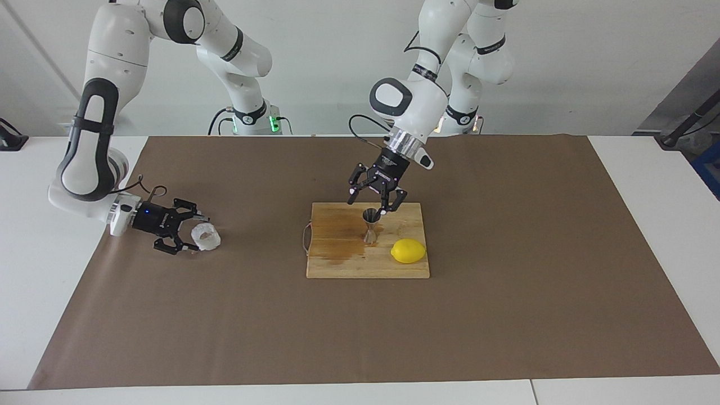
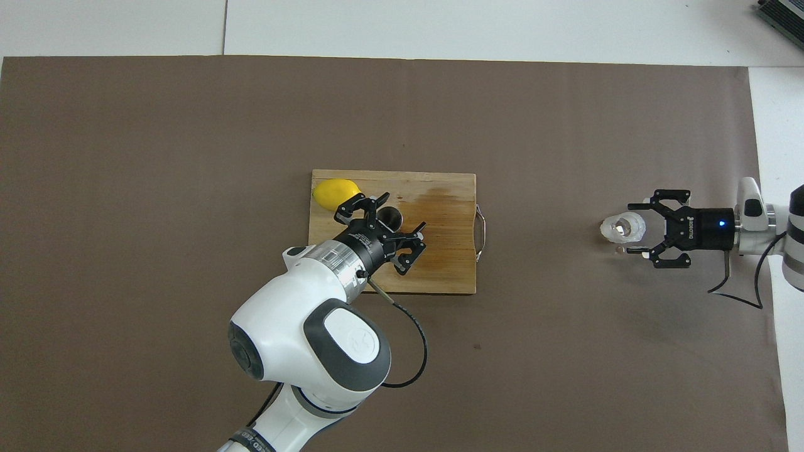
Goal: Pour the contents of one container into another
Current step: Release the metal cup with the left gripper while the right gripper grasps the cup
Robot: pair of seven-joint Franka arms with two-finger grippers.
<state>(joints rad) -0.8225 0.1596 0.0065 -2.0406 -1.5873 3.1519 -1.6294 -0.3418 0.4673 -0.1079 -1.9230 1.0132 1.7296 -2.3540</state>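
- The steel jigger (image 1: 370, 224) is seen upright on the cutting board (image 1: 337, 256), a lemon (image 1: 408, 251) just beside it.
- The left gripper (image 1: 375, 201), fingers spread, is held over the jigger.
- The whitish cup (image 1: 205, 236) is flanked by the right gripper (image 1: 188, 232), fingers spread.

Robotics lab — two white arms (image 1: 101, 112) bolted at white table (image 1: 647, 225), brown paper sheet (image 1: 506, 309), bare walls

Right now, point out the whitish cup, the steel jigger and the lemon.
whitish cup (image 1: 206, 236), facing view, on its crinkled side wall.
steel jigger (image 1: 370, 215), facing view, on its upper cone near the rim.
lemon (image 2: 336, 192), overhead view, on the middle of its yellow skin.
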